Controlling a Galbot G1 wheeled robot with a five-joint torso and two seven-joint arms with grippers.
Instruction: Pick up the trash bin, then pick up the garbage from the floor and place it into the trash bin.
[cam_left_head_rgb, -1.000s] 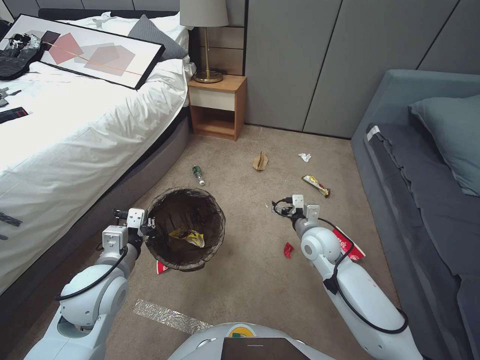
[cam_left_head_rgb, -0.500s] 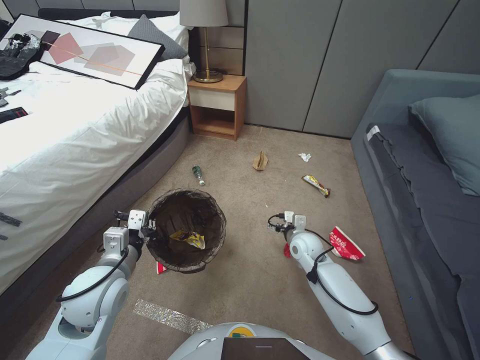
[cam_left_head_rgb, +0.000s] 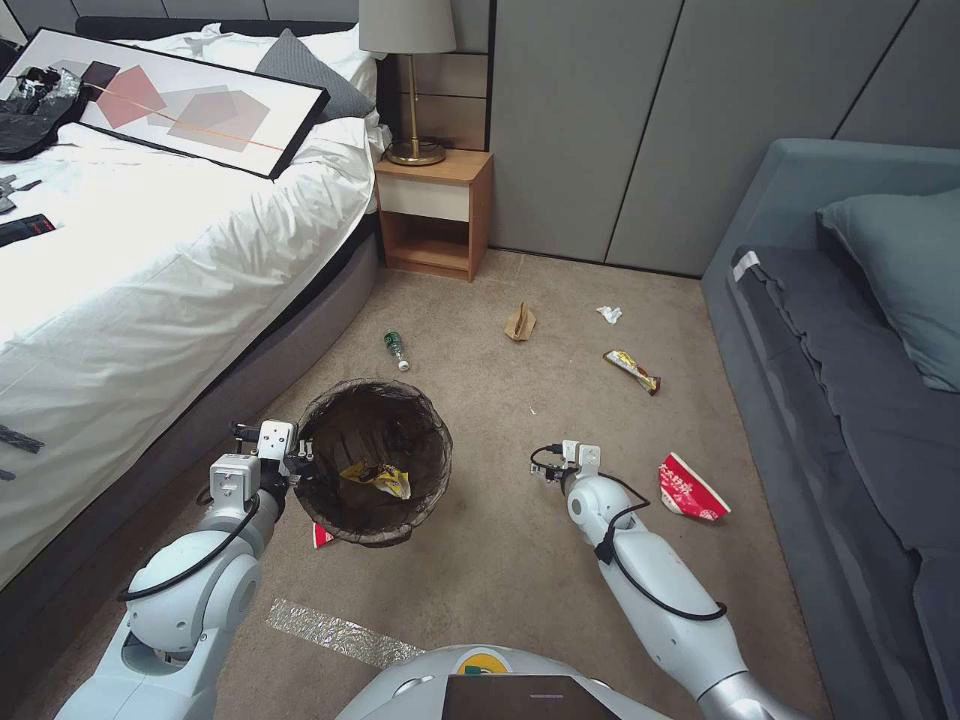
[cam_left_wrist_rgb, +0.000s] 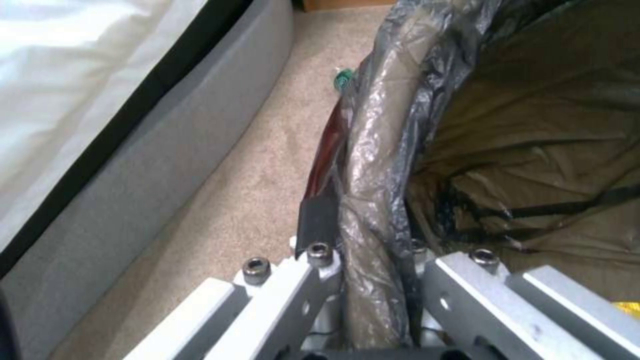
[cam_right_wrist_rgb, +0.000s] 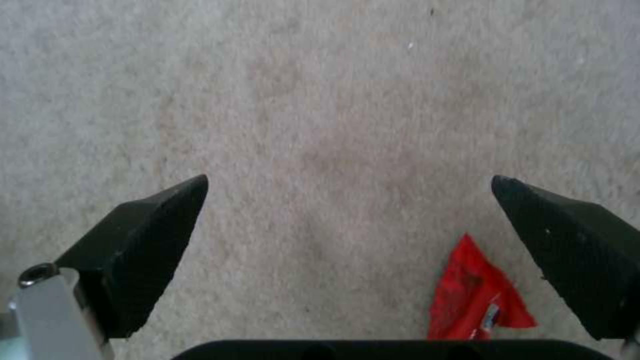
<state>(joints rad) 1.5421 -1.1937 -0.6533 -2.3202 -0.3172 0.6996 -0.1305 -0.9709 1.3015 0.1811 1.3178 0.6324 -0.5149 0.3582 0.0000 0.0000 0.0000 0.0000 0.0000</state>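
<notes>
My left gripper (cam_left_wrist_rgb: 363, 260) is clamped on the rim of the small round trash bin lined with a dark brown-black plastic bag (cam_left_head_rgb: 375, 460), one finger outside the wall, the other inside against the liner; the bin hangs tilted above the tan short-pile carpet floor (cam_left_head_rgb: 500, 560), beside the white-sheeted bed (cam_left_head_rgb: 150, 270). A crumpled yellow wrapper (cam_left_head_rgb: 378, 476) lies inside the bin. My right gripper (cam_right_wrist_rgb: 350, 240) is spread wide and empty, pointing down at the carpet to the right of the bin, touching nothing. A small crumpled red packet (cam_right_wrist_rgb: 475, 295) lies on the carpet just inside one black fingertip (cam_right_wrist_rgb: 567, 240). Farther right of the bin lies a larger red-and-white packet (cam_left_head_rgb: 690, 490).
</notes>
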